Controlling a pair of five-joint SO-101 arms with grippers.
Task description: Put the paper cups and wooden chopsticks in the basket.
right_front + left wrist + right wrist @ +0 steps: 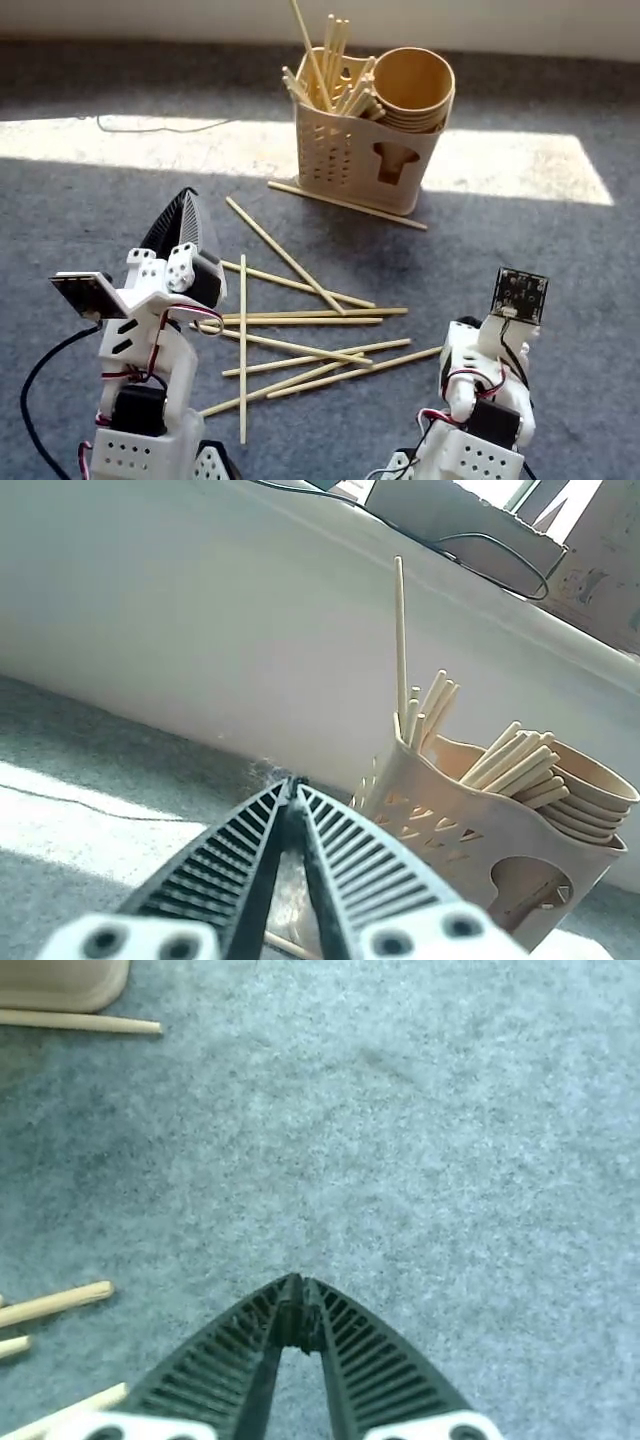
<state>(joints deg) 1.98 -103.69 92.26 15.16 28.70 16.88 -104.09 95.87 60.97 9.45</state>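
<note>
A cream slotted basket point(350, 160) stands at the back of the grey carpet, holding a stack of paper cups point(412, 88) and a bundle of wooden chopsticks point(330, 70). Several loose chopsticks point(300, 330) lie crossed on the carpet between the two arms, and one chopstick point(345, 205) rests along the basket's foot. My left gripper point(190, 195) is raised at the near left, shut and empty, pointing toward the basket point(470, 840) and cups point(585, 790). My right gripper point(298, 1285) is shut and empty, low over bare carpet, with chopstick ends point(55, 1303) to one side.
A bright band of sunlight crosses the carpet behind the basket. A thin cable point(150, 127) lies at the back left, near a white wall point(150, 610). Bare carpet stretches to the right of the right arm point(490, 390).
</note>
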